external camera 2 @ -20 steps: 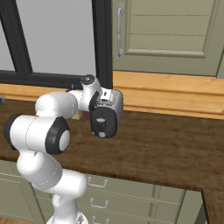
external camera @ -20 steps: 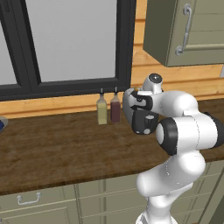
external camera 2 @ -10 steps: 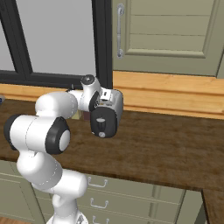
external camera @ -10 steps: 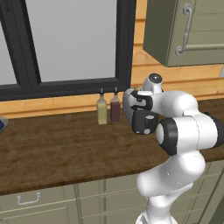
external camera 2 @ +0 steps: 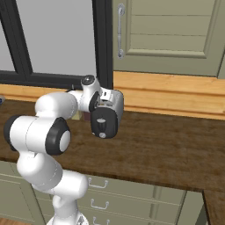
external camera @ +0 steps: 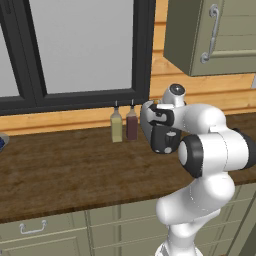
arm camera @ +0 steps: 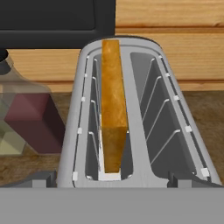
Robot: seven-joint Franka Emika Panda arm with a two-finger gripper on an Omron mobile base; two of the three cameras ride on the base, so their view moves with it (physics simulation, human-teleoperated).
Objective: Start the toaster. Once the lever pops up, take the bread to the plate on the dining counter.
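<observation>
Spread hand (arm camera: 112, 181) hovers above toaster (arm camera: 135, 113); bread (arm camera: 113, 109) stands in one slot.

glossy white rounded arm (external camera: 210, 150) segments, black bands at joints, a dark toaster end with grey knob.

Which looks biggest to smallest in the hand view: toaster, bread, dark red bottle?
1. toaster, spans most of the frame.
2 and 3. bread standing in its left slot, and dark red bottle at the left edge: similar apparent size. The bottle is cut off and farther back, so no ranking.
</observation>
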